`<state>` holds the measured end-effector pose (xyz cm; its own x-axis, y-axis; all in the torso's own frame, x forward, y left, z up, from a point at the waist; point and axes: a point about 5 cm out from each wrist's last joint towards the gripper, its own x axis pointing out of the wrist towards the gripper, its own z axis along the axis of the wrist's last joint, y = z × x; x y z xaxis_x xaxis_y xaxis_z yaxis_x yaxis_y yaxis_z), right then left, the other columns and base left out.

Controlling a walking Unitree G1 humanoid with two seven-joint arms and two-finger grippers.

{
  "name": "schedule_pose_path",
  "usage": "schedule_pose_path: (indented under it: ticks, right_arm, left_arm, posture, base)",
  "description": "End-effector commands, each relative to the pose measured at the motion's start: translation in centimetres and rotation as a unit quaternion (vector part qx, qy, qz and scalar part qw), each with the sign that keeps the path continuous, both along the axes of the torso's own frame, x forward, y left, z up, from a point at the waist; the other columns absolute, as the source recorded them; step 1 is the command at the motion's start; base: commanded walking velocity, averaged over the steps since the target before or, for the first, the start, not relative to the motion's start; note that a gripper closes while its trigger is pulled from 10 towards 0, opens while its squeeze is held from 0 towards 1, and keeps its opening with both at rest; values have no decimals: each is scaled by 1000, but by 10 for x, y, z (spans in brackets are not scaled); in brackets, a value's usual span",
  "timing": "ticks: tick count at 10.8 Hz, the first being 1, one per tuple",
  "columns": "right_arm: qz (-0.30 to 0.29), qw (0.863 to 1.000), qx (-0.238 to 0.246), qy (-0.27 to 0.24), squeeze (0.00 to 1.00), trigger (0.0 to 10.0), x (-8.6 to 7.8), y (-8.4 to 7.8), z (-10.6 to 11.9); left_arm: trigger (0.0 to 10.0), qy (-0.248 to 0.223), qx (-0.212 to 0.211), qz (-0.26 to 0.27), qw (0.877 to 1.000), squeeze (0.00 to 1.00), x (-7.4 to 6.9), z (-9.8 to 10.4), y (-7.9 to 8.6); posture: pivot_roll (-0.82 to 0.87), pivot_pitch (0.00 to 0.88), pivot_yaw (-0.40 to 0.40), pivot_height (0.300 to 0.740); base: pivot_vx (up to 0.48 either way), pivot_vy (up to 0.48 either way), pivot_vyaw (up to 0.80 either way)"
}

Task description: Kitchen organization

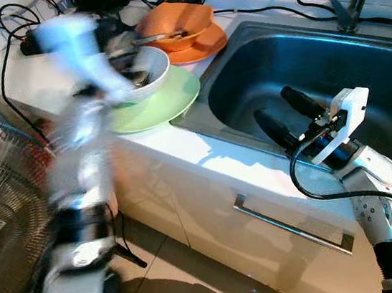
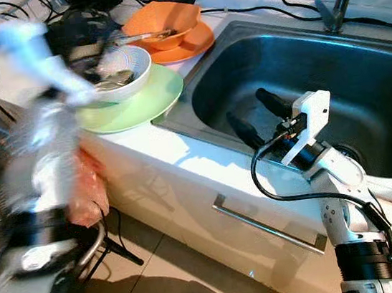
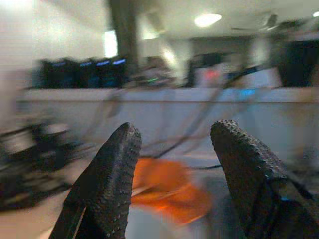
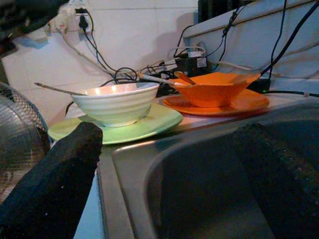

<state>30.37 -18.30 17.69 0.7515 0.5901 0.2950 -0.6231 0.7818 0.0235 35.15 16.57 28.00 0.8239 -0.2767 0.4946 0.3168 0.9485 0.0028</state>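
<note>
Right hand over the steel sink, fingers apart, empty. Left hand blurred above the white bowl on the green plate, fingers apart. Orange bowl on orange plate behind, on the bench. No legible writing anywhere.

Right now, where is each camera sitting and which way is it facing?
Left eye view: on the head, looking down at the counter, sink and green plate; both arms show, the left blurred.
Right eye view: its stereo twin, same scene.
Left wrist view: along the left gripper, open, toward the blurred orange bowl.
Right wrist view: along the right gripper, open over the sink, toward the white bowl.
Shared: bowls and plates.
</note>
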Motion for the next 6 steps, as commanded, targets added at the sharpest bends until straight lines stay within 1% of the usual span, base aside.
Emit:
schedule_pose_path:
  ticks: [1, 2, 3, 4, 5, 6]
  right_arm:
    - [3, 1000, 9, 24, 0, 10000, 0, 2, -14]
    - [5, 1000, 9, 25, 0, 10000, 1, 4, -14]
    - [6, 1000, 9, 25, 0, 10000, 1, 4, -14]
    - [7, 1000, 9, 25, 0, 10000, 1, 3, -14]
    - [8, 1000, 8, 26, 0, 10000, 1, 3, -15]
    - [8, 1000, 8, 26, 0, 10000, 1, 3, -15]
  left_arm:
    - [10000, -4, 11, 36, 999, 0, -4, 0, 8]
    - [10000, 0, 24, 88, 996, 0, -13, -11, 14]
    - [10000, 1, 29, 118, 993, 0, -20, -22, 14]
    - [10000, 6, 31, 107, 994, 0, -26, -31, 4]
    - [10000, 13, 23, 100, 995, 0, -29, -37, -3]
    - [10000, 24, 14, 96, 995, 0, -31, -44, -7]
  posture:
    - [55, 109, 91, 740]
    - [56, 109, 90, 740]
    - [57, 111, 87, 740]
    - [57, 111, 87, 740]
    - [55, 109, 86, 740]
    - [54, 107, 85, 740]
  base:
    - [0, 0, 0]
    - [0, 0, 0]
    - [0, 0, 0]
    - [0, 0, 0]
    - [0, 0, 0]
    - [0, 0, 0]
